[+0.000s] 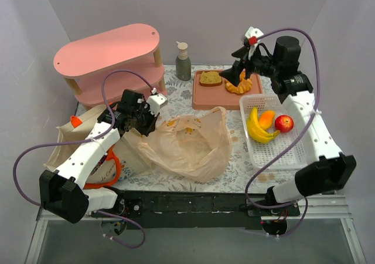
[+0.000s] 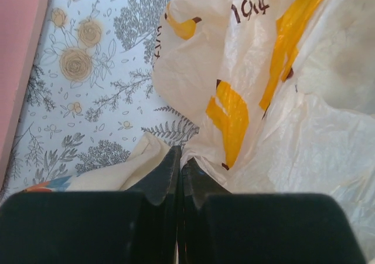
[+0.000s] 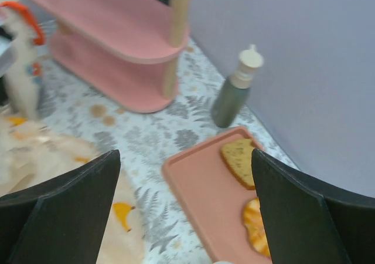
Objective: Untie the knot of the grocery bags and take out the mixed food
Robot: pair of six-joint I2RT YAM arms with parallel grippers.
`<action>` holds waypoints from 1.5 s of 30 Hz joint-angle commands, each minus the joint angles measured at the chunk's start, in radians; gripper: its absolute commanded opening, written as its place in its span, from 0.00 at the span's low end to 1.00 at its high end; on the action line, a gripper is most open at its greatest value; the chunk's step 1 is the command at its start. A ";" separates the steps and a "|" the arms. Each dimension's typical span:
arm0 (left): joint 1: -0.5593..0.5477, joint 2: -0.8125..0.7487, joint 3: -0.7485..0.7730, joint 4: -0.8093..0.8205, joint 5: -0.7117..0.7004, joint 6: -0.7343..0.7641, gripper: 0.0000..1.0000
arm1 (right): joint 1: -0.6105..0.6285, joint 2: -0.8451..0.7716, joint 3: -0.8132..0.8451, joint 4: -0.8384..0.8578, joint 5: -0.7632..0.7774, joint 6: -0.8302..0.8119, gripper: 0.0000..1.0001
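The tan plastic grocery bag (image 1: 190,144) (image 2: 293,117) lies crumpled at the table's middle. My left gripper (image 1: 151,115) (image 2: 181,158) is shut at the bag's left edge, with a thin fold of plastic pinched at its tips. Beneath that arm lies the cream canvas tote (image 1: 88,138) (image 2: 132,164) with orange handles. My right gripper (image 1: 235,76) (image 3: 184,155) hangs open and empty above the pink tray (image 1: 205,97) (image 3: 199,193). On the tray sit a bread slice (image 1: 211,78) (image 3: 240,158) and a golden pastry (image 1: 239,88) (image 3: 258,226). Bananas (image 1: 258,130), an orange wedge (image 1: 266,118) and a red apple (image 1: 284,123) lie in the white basket (image 1: 287,152).
A pink two-tier shelf (image 1: 111,50) (image 3: 111,41) fills the back left. A grey pump bottle (image 1: 183,61) (image 3: 234,94) stands between the shelf and the tray. The basket sits along the right side, under my right arm.
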 commanded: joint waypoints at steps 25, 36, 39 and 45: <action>0.224 0.035 0.727 0.126 -0.344 -0.001 0.00 | 0.206 -0.245 -0.380 -0.386 -0.266 -0.451 0.98; 0.272 0.112 1.077 0.279 -0.559 0.062 0.00 | 0.617 0.032 -0.365 0.211 -0.257 -0.095 0.94; 0.299 0.110 1.098 0.336 -0.620 0.114 0.00 | 0.724 0.129 -0.322 0.425 -0.162 -0.004 0.94; 0.405 0.041 1.032 0.502 -0.729 0.204 0.00 | 0.838 0.330 -0.193 0.674 0.015 0.188 0.94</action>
